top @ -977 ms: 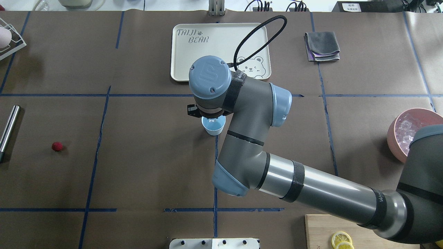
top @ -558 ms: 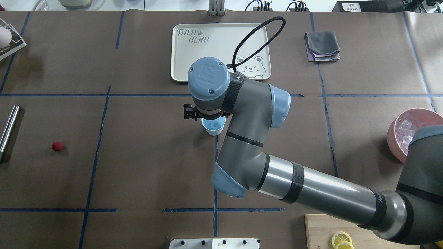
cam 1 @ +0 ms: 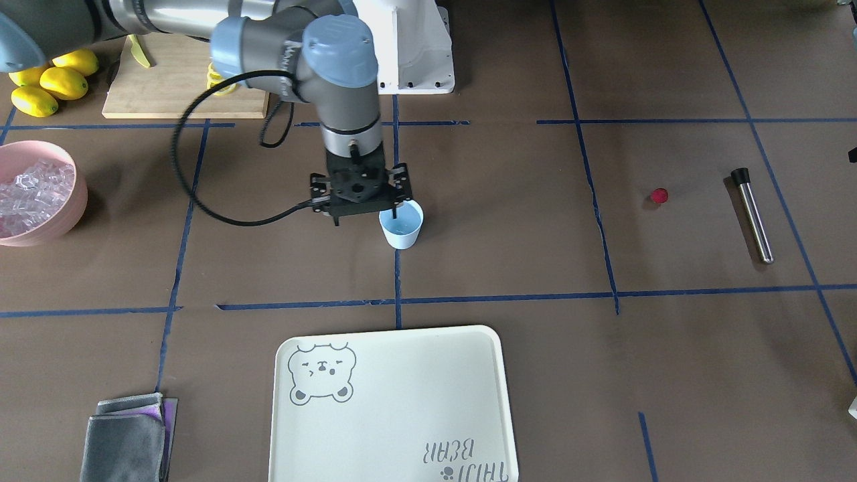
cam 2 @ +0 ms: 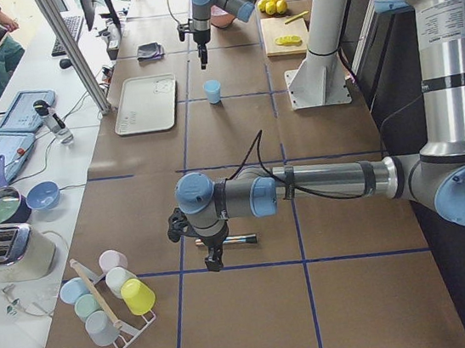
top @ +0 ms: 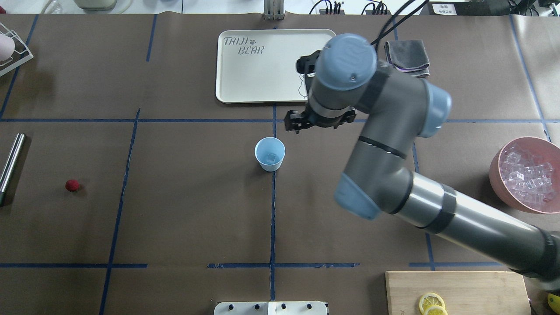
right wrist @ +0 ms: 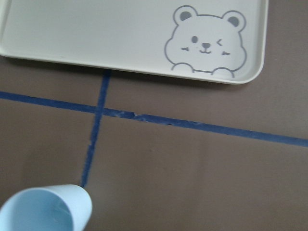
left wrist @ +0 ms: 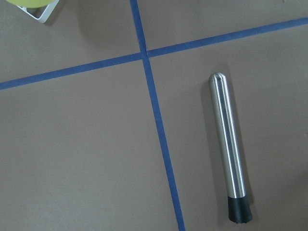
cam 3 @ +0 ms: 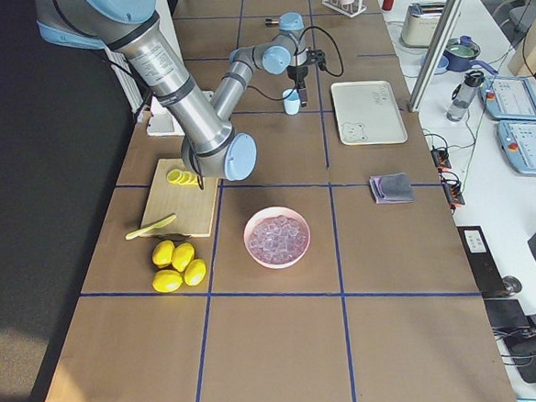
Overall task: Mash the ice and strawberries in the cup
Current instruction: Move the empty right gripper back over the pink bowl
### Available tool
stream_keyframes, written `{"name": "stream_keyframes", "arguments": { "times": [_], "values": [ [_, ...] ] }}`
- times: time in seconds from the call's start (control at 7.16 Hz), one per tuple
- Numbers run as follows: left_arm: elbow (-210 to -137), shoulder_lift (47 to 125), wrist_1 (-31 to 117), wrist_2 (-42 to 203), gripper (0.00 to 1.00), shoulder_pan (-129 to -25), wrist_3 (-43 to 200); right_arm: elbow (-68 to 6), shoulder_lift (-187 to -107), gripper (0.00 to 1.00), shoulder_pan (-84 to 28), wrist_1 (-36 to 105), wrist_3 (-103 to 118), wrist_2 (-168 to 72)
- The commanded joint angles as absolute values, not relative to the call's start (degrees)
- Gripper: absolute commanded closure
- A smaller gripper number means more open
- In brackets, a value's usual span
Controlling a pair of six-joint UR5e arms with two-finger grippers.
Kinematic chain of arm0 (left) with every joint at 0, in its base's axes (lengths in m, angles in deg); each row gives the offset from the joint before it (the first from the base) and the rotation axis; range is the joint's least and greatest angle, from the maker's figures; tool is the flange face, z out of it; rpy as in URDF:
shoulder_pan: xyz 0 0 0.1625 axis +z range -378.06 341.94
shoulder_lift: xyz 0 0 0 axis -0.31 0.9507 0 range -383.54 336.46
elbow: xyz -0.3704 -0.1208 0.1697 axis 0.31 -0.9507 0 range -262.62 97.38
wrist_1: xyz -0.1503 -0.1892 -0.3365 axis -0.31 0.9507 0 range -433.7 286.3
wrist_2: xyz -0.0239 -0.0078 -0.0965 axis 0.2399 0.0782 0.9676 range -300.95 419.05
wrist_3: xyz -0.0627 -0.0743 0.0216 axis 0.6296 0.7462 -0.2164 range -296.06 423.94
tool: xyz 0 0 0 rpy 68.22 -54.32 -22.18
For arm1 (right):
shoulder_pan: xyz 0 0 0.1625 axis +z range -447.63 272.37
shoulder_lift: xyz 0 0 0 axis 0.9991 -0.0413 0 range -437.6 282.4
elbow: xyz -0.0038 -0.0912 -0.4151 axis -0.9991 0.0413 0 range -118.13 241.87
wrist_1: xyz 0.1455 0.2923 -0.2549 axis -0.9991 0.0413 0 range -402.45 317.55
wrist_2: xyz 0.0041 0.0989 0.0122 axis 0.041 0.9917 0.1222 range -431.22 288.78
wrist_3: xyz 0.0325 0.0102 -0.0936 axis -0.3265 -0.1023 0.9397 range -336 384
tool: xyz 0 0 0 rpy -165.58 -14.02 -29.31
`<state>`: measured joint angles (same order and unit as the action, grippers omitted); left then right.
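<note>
The light-blue cup point(top: 270, 154) stands upright mid-table with one ice cube point(top: 271, 156) in it. More ice point(top: 527, 175) fills the pink bowl point(top: 496, 168) at the right edge. The strawberry point(top: 72, 185) lies alone at far left. In the overhead view my right wrist point(top: 321, 118) is up and to the right of the cup, its fingers visible below it. In the front-facing view my right gripper point(cam 1: 365, 215) hangs by the cup's point(cam 1: 402, 226) rim, open and empty. My left gripper point(cam 2: 214, 258) hovers over a steel muddler point(left wrist: 228, 149); it is empty, but I cannot tell whether it is open or closed.
A cream bear tray point(top: 262, 65) lies beyond the cup, with a folded grey cloth point(top: 407, 58) to its right. A wooden board point(top: 459, 291) with lemon slices point(top: 431, 303) is at the near right. A cup rack point(cam 2: 107, 298) stands at the left end.
In the overhead view my right arm has swung from directly over the cup to the right and toward the tray. The cup now shows fully, with an ice cube inside.
</note>
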<state>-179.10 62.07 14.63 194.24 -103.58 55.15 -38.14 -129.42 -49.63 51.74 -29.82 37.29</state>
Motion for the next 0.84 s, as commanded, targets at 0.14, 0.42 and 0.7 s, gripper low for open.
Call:
{"name": "stream_keyframes", "arguments": {
  "times": [0.14,0.42,0.7],
  "values": [
    [-179.0,62.1,14.6,194.2,0.00,-103.6,55.2,-55.6,-153.0,0.02,-39.0,51.0,-9.4,44.2],
    [-179.0,62.1,14.5,194.2,0.00,-103.6,55.2,-56.9,-165.7,0.02,-30.2,44.7,2.9,50.7],
    [-179.3,62.1,14.5,194.3,0.00,-103.6,55.2,-55.9,-177.9,0.04,-27.6,32.3,5.4,52.9]
  ]
}}
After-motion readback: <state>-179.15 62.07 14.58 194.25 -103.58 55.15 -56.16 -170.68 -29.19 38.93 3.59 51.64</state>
